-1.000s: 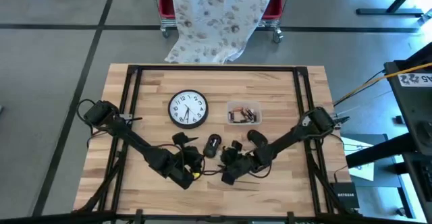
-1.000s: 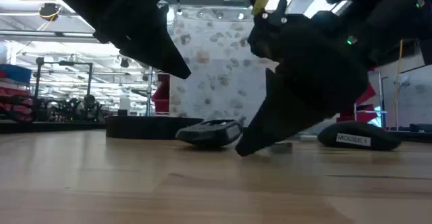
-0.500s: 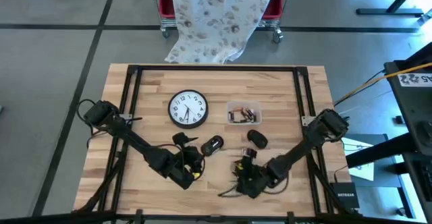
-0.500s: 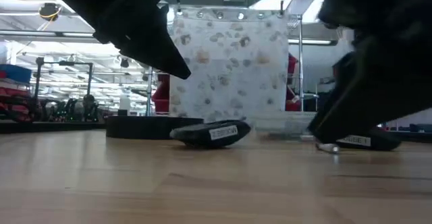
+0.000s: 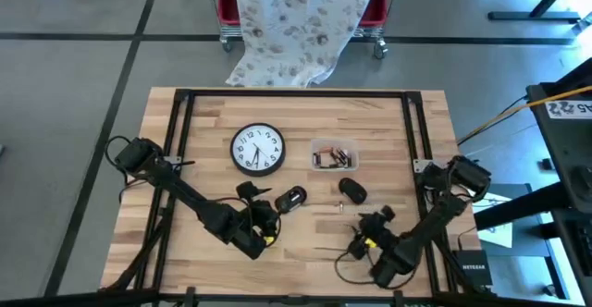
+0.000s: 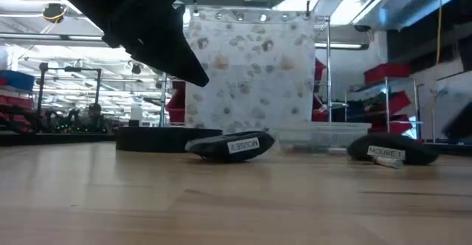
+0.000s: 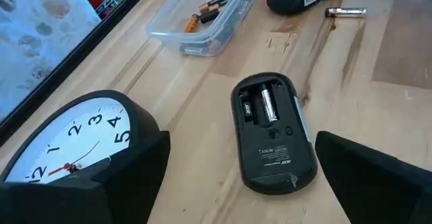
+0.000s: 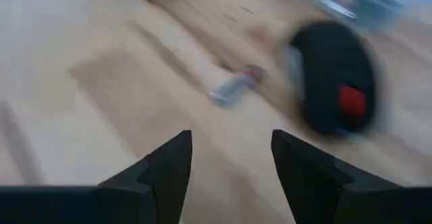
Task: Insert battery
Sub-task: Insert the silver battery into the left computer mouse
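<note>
Batteries (image 7: 209, 8) in clear tray (image 7: 177, 34)

Even overhead light, soft shadows on the bench (image 5: 370, 122); right wrist view is motion-blurred, the rest sharp.

Rear strip of table (image 5: 370, 113) behind clock (image 5: 257, 149) and tray (image 5: 333, 155): bare wood, open passage. Middle band crowded: clock, tray, open mouse (image 5: 292, 198), second mouse (image 5: 351, 190), loose battery (image 5: 339, 207) just beside the second mouse. Left gripper (image 5: 264, 222) sits close to open mouse, blocking approach from the near-left. Right gripper (image 5: 370, 233) stands apart from battery; bare wood between them. Left edge and near-centre strip bare.
</note>
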`<state>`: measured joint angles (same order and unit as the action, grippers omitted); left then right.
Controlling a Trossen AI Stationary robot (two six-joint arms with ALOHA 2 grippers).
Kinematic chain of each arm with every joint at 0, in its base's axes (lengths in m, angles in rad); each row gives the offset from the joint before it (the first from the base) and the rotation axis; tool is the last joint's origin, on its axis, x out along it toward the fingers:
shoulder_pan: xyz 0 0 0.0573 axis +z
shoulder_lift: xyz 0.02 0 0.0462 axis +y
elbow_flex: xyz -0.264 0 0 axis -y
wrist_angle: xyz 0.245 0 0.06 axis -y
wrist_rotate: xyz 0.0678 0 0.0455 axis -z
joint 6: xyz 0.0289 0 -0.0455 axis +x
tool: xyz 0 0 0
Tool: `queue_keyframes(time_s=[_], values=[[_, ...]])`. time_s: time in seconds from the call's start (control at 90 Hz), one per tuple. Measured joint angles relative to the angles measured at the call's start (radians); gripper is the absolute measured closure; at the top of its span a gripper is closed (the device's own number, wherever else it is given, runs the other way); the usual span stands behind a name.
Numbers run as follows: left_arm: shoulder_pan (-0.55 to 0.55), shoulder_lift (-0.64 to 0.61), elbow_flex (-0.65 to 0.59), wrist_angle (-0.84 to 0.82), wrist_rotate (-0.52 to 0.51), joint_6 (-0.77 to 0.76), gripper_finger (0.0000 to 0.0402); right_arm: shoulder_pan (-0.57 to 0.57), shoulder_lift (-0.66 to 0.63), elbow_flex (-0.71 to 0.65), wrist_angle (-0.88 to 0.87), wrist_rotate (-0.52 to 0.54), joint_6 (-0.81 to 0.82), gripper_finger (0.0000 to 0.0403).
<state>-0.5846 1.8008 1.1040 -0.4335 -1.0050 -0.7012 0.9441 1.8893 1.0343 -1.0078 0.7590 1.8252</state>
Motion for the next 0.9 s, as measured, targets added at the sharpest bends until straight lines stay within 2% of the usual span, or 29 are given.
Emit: queue_keyframes(time_s=[0.133,0.4,0.533,0.733,0.822,0.9], values=[[0.005,0.000,0.000,0.000,0.000,-0.004,0.0047,0.028,0.000,-0.034,0.008,0.063,0.104,0.0212],[0.005,0.000,0.000,0.003,0.000,-0.006,0.0047,-0.049,0.116,-0.110,0.393,0.193,-0.013,0.0212],[0.005,0.000,0.000,0.004,0.000,-0.006,0.0047,-0.085,0.177,-0.091,0.392,0.219,-0.020,0.0212],[0.005,0.000,0.000,0.004,-0.001,-0.010,0.0047,-0.106,0.211,-0.082,0.314,0.227,0.082,0.0216],[0.006,0.000,0.000,0.004,-0.001,-0.014,0.0047,-0.107,0.212,-0.088,0.309,0.225,0.085,0.0241],[0.008,0.000,0.000,0.005,-0.001,-0.016,0.0047,-0.107,0.212,-0.093,0.311,0.225,0.085,0.0285]])
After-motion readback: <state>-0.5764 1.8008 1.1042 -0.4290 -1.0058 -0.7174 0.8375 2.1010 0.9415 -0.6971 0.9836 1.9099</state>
